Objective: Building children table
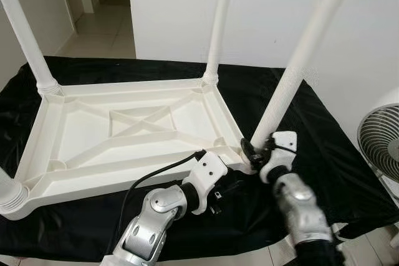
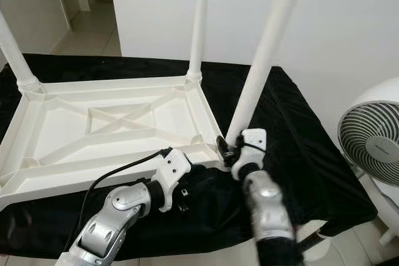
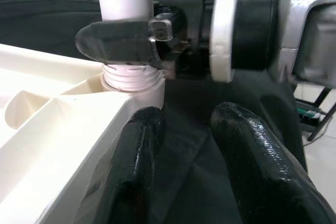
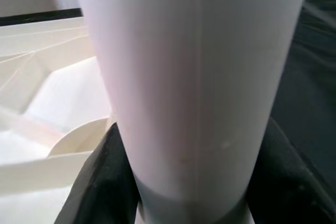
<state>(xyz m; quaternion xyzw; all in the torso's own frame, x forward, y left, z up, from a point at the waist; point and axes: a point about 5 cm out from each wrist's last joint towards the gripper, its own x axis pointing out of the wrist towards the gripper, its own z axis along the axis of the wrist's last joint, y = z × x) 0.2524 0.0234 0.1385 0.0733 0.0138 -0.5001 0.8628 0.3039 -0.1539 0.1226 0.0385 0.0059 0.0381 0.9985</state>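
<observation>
Inverted white moulded-plastic children's tabletop, ribbed underside up, lying on a black cloth that covers the supporting surface. Left to right: a ribbed leg socket at the near left corner of the tabletop; a white tubular plastic leg standing upright in the far left corner; a second white leg upright in the far right corner; a third white leg at the near right corner, standing upright like the others.

Left gripper: released, its two black fingers parted and holding nothing, poised just beside the near right corner of the tabletop, low over the cloth.

Right gripper: clenched around the base of the near right leg, one black finger on each side of the tube, just above the threaded collar where leg meets socket.

A white floor fan stands off the right edge of the cloth.

Step in hand, as judged: seating the near right leg. To do it well, the leg should be kept upright over its socket while being turned or pressed, so the collar does not bind; the free left gripper could steady the tabletop corner against rotation. The grip is best kept low on the tube.
</observation>
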